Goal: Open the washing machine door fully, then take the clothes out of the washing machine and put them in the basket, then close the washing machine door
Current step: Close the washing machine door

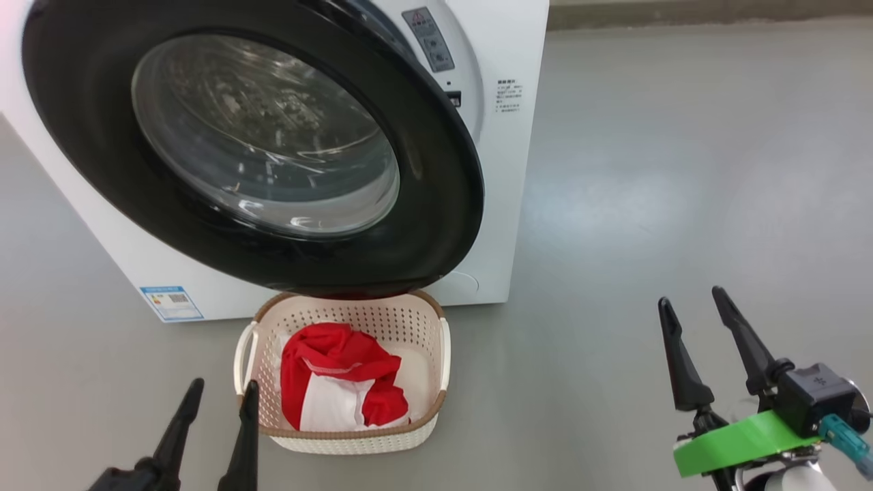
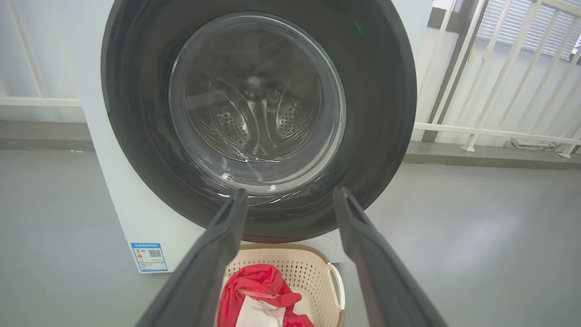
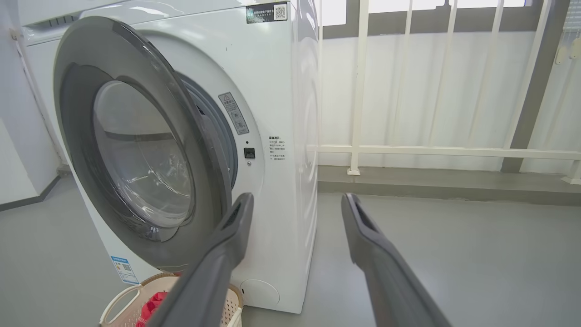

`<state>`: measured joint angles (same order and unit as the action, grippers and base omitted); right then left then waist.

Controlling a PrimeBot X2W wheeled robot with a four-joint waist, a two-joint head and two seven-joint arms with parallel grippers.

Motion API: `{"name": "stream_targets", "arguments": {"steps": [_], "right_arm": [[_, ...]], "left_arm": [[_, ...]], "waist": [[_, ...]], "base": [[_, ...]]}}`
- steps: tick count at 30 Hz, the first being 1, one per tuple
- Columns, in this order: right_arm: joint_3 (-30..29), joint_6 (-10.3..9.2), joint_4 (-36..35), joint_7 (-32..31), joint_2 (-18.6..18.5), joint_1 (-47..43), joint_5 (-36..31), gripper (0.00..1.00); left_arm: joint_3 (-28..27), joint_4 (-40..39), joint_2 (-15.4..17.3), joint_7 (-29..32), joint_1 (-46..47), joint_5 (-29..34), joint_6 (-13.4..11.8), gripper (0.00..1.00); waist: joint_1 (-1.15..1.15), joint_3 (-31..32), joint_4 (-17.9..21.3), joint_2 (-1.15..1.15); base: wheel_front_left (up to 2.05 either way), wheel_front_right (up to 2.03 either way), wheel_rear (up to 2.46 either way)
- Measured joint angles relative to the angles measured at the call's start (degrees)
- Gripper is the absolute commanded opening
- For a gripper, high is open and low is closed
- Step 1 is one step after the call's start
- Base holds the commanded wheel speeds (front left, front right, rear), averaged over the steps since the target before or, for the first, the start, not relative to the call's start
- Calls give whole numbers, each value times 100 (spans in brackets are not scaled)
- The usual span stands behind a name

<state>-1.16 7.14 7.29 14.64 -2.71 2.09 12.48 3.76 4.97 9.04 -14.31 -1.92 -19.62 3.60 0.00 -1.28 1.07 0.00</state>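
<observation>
Clothes [image 1: 337, 382] lie in the basket [image 1: 354, 443], set on the floor [image 1: 682, 170] against the washing machine [image 1: 508, 204] front, beneath its ajar washing machine door [image 1: 440, 204]. Left pincer [image 1: 223, 389] and right pincer [image 1: 692, 298] gape empty, probably ready to push it shut.

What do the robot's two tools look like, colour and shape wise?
The left tool and right tool each have two long, dark, tapering fingers; the right pair show a recessed slot near the tip. Behind the right tool sit a black boxy block with a small white mark, a bright green bracket and a teal cable plug.
</observation>
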Motion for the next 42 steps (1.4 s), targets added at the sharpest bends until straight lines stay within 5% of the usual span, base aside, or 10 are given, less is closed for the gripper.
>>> {"name": "stream_targets", "arguments": {"steps": [24,25,27,28,42], "right_arm": [[47,0,10,0,13,-326,-143,100],[47,0,12,0,13,-326,-143,93],[53,0,60,0,13,-324,-116,22],[56,0,111,0,13,-322,-87,0],[595,0,1238,0,3,662,44,0]], "left_arm": [[-385,86,-379,1,-266,733,308,100],[-383,86,-393,1,-266,744,310,100],[-377,85,-415,1,-266,748,348,100],[-378,83,-423,1,-266,747,348,100],[-305,76,-448,0,-249,690,350,100]], "waist": [[0,246,-78,0],[0,245,-88,0],[0,244,-114,0],[0,243,-128,0],[0,167,-423,0]], "base": [[0,0,0],[0,0,0],[0,0,0],[0,0,0],[0,0,0]]}}
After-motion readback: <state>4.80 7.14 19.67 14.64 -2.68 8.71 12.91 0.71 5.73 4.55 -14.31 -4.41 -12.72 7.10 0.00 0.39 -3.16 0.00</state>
